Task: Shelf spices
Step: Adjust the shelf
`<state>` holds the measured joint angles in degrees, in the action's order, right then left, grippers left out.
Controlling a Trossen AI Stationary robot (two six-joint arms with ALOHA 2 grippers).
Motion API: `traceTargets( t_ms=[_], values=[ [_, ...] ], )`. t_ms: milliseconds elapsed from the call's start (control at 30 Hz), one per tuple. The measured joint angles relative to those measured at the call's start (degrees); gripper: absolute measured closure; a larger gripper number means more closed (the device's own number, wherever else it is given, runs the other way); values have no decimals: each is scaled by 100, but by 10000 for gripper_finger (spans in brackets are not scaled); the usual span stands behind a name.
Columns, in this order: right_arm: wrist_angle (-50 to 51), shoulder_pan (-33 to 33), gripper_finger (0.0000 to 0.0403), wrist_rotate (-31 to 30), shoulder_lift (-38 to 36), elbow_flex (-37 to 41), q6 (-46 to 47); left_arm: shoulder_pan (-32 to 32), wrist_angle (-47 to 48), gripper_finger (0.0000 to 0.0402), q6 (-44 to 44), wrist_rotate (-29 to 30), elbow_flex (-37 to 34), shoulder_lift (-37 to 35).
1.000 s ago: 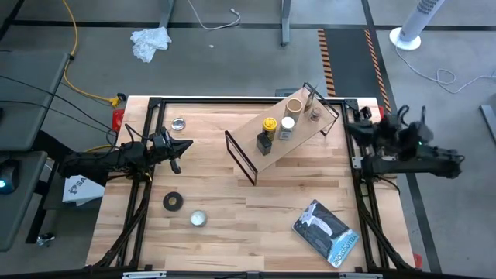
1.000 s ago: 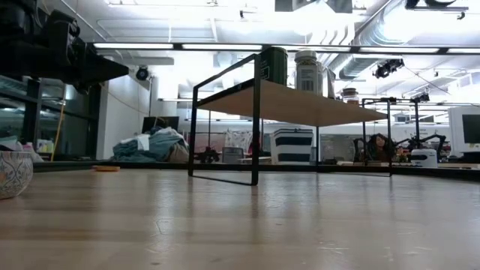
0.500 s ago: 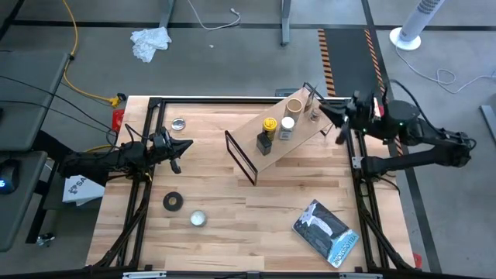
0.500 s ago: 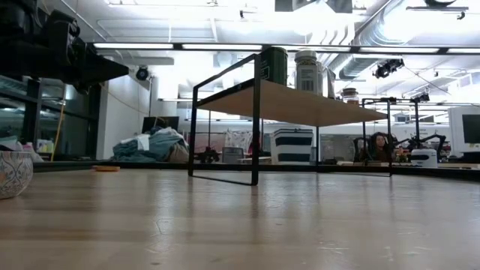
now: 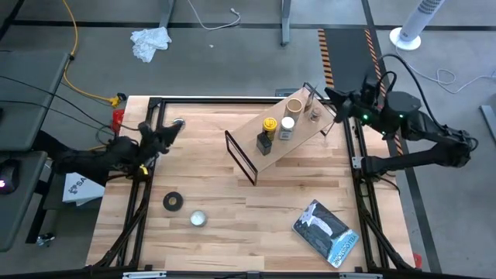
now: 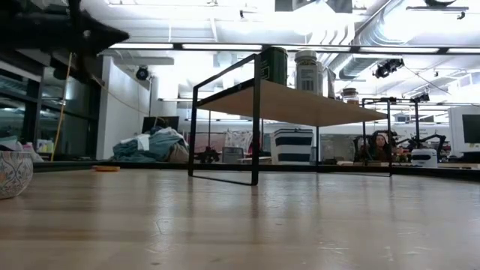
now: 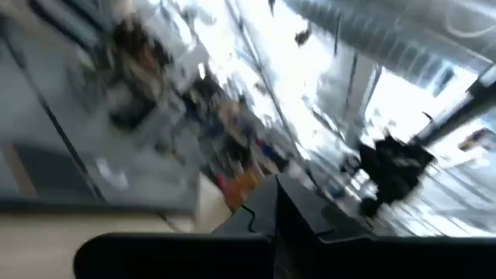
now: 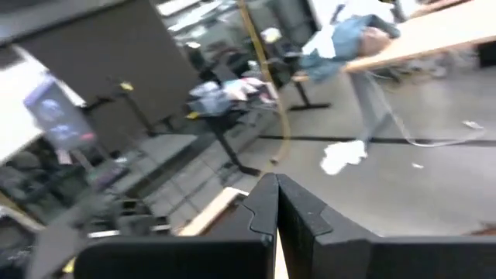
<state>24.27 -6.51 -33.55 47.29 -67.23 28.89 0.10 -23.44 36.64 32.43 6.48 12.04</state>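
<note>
Already the spices (image 5: 277, 128) stand on the shelf (image 5: 273, 147) near the surface's (image 5: 232, 217) far right corner; a tape roll (image 5: 173, 201), tins (image 5: 198, 218) and a packet (image 5: 325, 230) lie nearer. Both claws, left (image 5: 177, 127) and right (image 5: 332, 96), are pinched closed, empty.

Robotics lab or workshop, open-plan, industrial fit-out. Bare grey concrete floor (image 5: 232, 54) around a black-framed wooden table (image 5: 232, 232). Hazard-striped tape (image 5: 327, 58) on the floor; yellow cable (image 5: 74, 46) and white cable (image 5: 434, 70) trail loose. White tower fan (image 5: 411, 23) at one corner. Low view: exposed ceiling ducts (image 6: 375, 37), strip lights (image 6: 180, 46), more robot arms on benches (image 6: 420, 150) behind, a monitor (image 6: 471, 129) at the edge.
</note>
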Motion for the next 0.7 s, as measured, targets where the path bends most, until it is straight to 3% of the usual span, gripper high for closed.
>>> traceTargets(
  t_ms=[100, 200, 333, 467, 567, 700],
  values=[
    [447, -449, 403, 268, 22, -21, 249, 0, 430, 401, 491, -820, 674, 1099],
    [1113, -1041, 403, 568, 61, -23, 552, 43, 1514, 401, 332, -1671, 1581, 2327],
    [1811, -1831, 403, 1228, 110, -21, 857, 185, 2984, 401, 17, -2166, 2620, 3878],
    [2282, -2453, 403, 1640, 106, -21, 710, 225, 2883, 401, -78, -2162, 2967, 4859],
    [3024, -2953, 403, 1727, 135, -21, 576, 226, 2539, 401, -4, -1801, 2964, 5347],
    [3865, -3678, 403, 2292, 224, 96, 313, 258, 2507, 401, 248, -1320, 2966, 5761]
  ],
)
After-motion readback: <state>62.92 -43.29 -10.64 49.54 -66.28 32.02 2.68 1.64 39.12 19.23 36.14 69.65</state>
